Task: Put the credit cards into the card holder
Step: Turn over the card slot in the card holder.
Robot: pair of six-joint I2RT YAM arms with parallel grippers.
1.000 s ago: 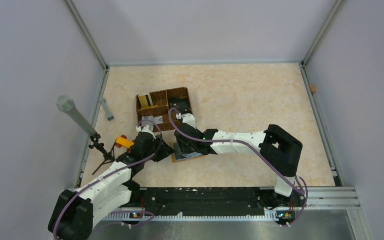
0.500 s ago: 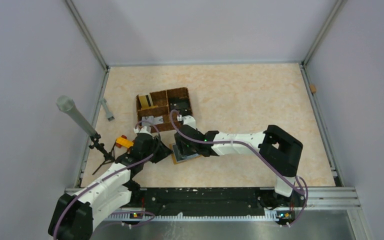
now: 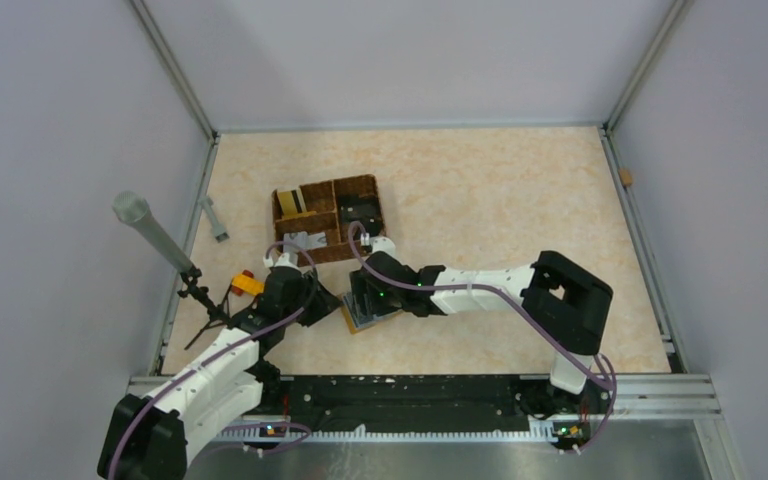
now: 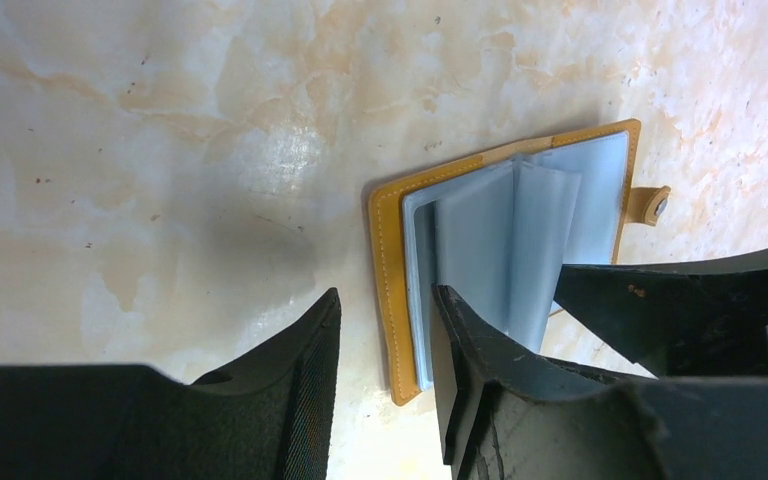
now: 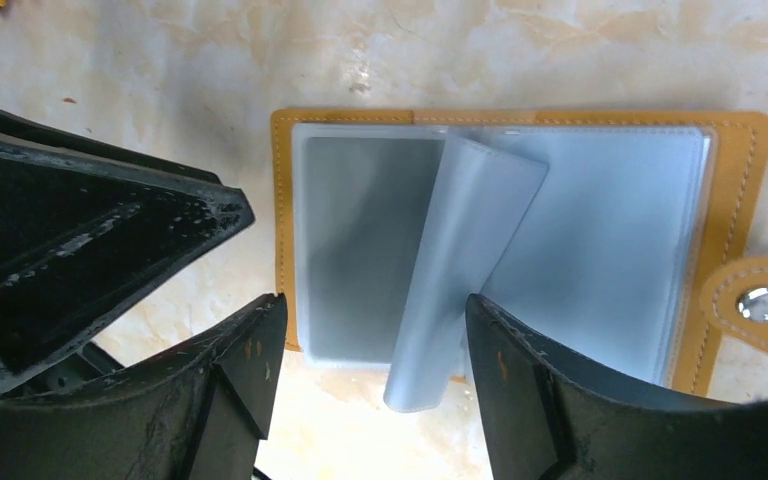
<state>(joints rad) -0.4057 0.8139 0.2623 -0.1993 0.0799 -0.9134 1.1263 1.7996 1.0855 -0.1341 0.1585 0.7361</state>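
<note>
The card holder (image 5: 735, 160) lies open on the table, mustard-orange with pale grey-blue plastic sleeves (image 4: 480, 240) and a stud tab (image 5: 763, 303). My left gripper (image 4: 388, 295) is open and straddles the holder's left edge, with one finger on the bare table and the other finger (image 4: 460, 340) on the sleeves. My right gripper (image 5: 375, 300) is open above the holder's near edge. A loose sleeve page (image 5: 450, 290) curls up between its fingers, touching the right one. In the top view both grippers meet over the holder (image 3: 368, 320). Credit cards lie in the basket: one pale yellowish (image 3: 289, 203), one dark (image 3: 363, 212).
The brown woven basket (image 3: 326, 190) stands just behind the grippers. A small orange-and-red block (image 3: 249, 284) and a grey microphone on a tripod (image 3: 145, 225) are at the left. A short grey stick (image 3: 215, 218) lies near the left wall.
My right gripper's jaws have spread wider, and its wrist has drifted slightly toward the near edge over the holder. The left arm has barely moved.
</note>
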